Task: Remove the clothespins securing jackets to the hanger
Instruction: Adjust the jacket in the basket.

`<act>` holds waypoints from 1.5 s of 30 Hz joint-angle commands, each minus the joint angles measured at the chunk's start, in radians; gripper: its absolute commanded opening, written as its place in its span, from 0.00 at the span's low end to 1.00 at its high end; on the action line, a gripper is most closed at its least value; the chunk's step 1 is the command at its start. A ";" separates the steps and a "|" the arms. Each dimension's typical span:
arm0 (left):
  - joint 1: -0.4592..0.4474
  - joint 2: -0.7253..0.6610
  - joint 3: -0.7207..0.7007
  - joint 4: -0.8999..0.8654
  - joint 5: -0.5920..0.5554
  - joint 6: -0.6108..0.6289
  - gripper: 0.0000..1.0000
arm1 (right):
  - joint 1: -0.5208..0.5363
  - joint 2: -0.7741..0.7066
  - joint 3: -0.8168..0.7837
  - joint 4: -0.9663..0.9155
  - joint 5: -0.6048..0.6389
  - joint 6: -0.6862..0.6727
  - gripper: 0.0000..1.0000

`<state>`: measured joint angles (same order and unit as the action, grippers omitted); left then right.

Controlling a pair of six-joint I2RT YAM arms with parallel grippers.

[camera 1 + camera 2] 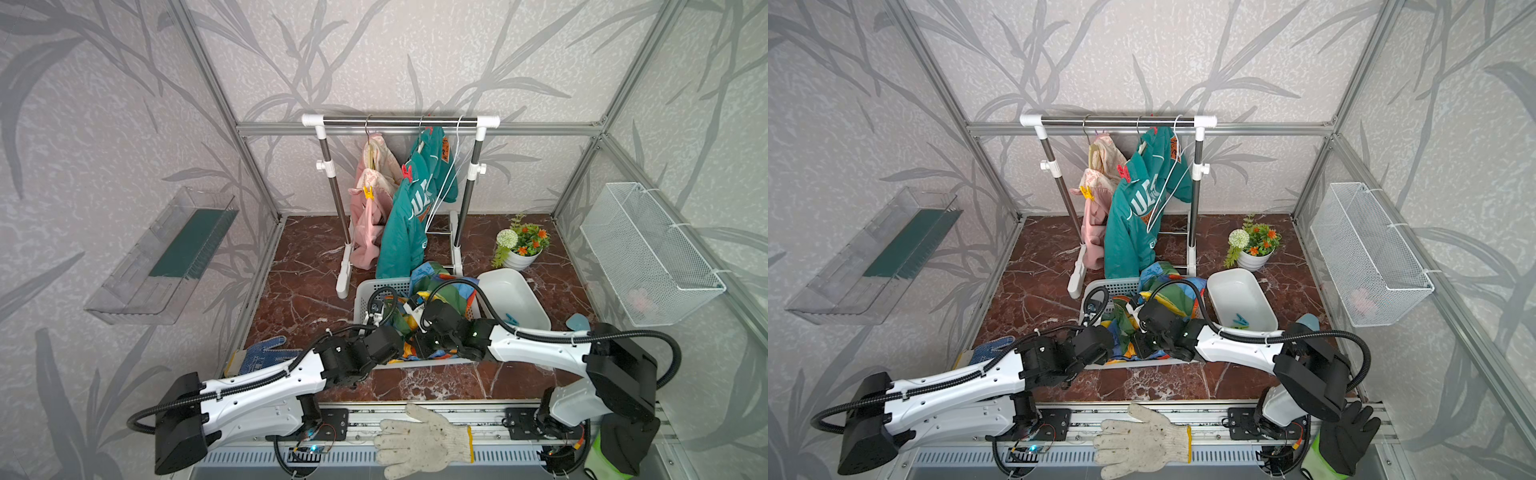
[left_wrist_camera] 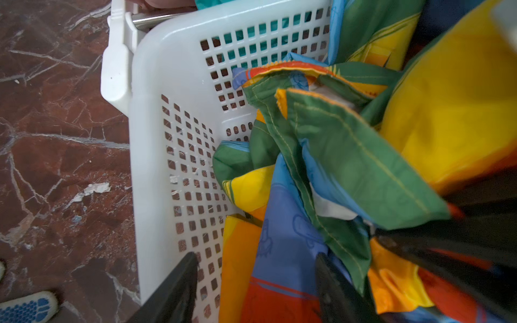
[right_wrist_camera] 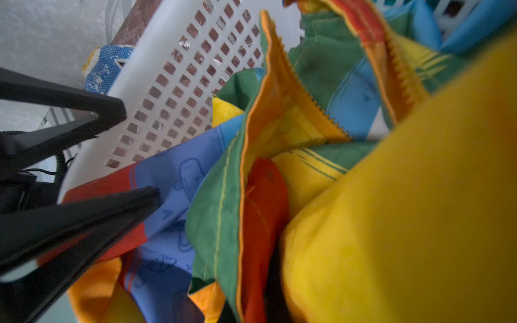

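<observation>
The rainbow patchwork jacket (image 1: 440,286) lies bunched in a white perforated basket (image 1: 382,286). Both grippers are down in it. My left gripper (image 2: 257,256) is open, its black fingers astride blue and orange fabric. My right gripper (image 1: 417,345) has its jaws buried in the rainbow jacket (image 3: 279,125), whose folds draw in toward them; it appears shut on the cloth. On the rack (image 1: 399,121) hang a pink jacket (image 1: 370,216) with a yellow clothespin (image 1: 368,192) and a teal jacket (image 1: 405,224) with a red clothespin (image 1: 406,171).
A bare white wire hanger (image 1: 446,183) hangs beside the teal jacket. A white tub (image 1: 523,291) right of the basket holds a blue clothespin (image 1: 512,320). A potted plant (image 1: 519,257) stands behind it. A blue-dotted glove (image 1: 266,353) and a white glove (image 1: 419,440) lie in front.
</observation>
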<state>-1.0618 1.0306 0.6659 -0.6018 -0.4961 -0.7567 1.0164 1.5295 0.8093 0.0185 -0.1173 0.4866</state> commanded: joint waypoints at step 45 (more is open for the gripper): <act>0.128 -0.041 0.192 0.110 0.014 0.264 0.80 | -0.766 -0.196 -0.099 0.183 -0.475 0.040 0.98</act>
<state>-0.9348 1.0115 0.8314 -0.4988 -0.4557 -0.5049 0.2516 1.3151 0.7155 0.0368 -0.4896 0.4774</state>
